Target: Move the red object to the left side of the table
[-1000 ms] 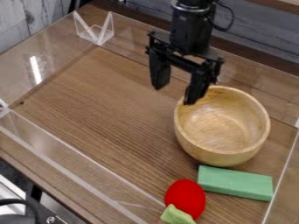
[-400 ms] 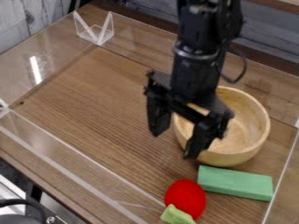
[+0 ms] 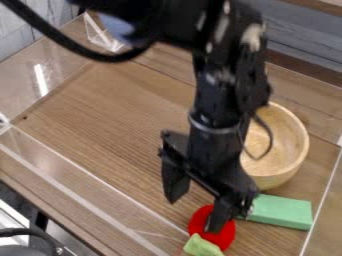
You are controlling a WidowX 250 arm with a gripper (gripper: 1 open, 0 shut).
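1. While you are in the approach step, the gripper hangs spread wide and empty, only one finger over the red object, nothing grasped.
2. The red object lies on the table, near its front edge, just beside the green block and in front of the wooden bowl.
3. Next, you need to line up, sink and close squarely.
4. A second ago the gripper stood beside the wooden bowl's far rim.

One raised camera looks down across the table.

Gripper only partly over toy (near front edge of table); block right, bowl behind.
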